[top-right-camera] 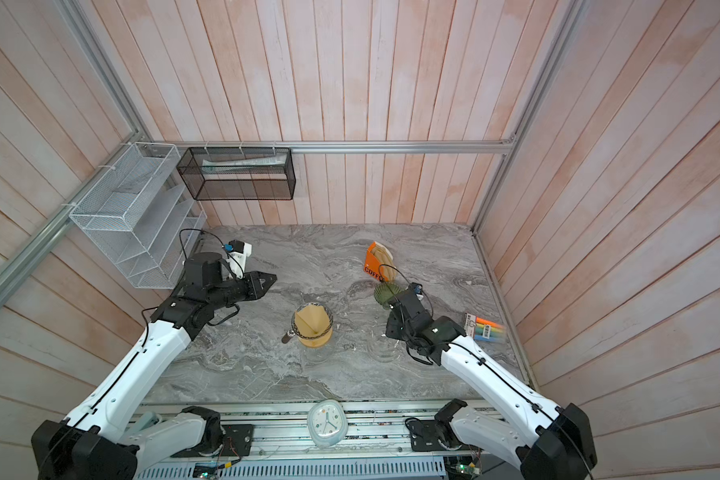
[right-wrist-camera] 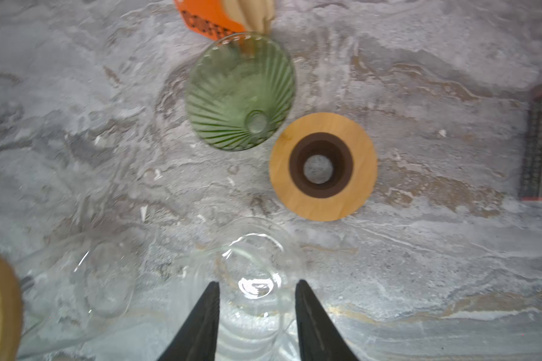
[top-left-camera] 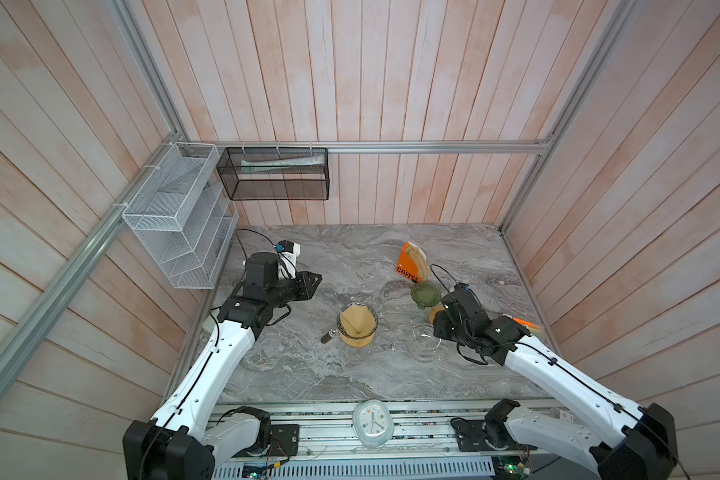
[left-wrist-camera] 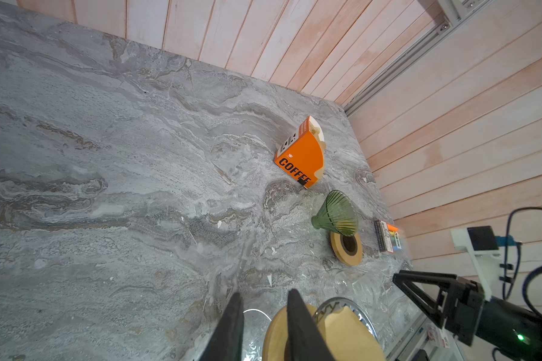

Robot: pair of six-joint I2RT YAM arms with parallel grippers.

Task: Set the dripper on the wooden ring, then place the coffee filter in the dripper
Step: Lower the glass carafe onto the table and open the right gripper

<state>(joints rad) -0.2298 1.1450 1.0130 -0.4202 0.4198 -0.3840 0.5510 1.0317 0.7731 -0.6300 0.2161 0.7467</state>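
Just above clear glassware [right-wrist-camera: 253, 250], right gripper [right-wrist-camera: 257, 282], jaws apart, empty; left gripper [left-wrist-camera: 265, 292] likewise.

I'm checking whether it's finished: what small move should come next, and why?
Probably lift the right gripper away, open and empty as it is. The coffee filter already sits in the dripper; the left gripper is apart from it, empty.

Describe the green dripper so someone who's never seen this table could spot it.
On the grey marble table, find the orange COFFEE box at back right. Just in front of it, beside a wooden ring, sits the green dripper: the only green, ribbed glass cone.
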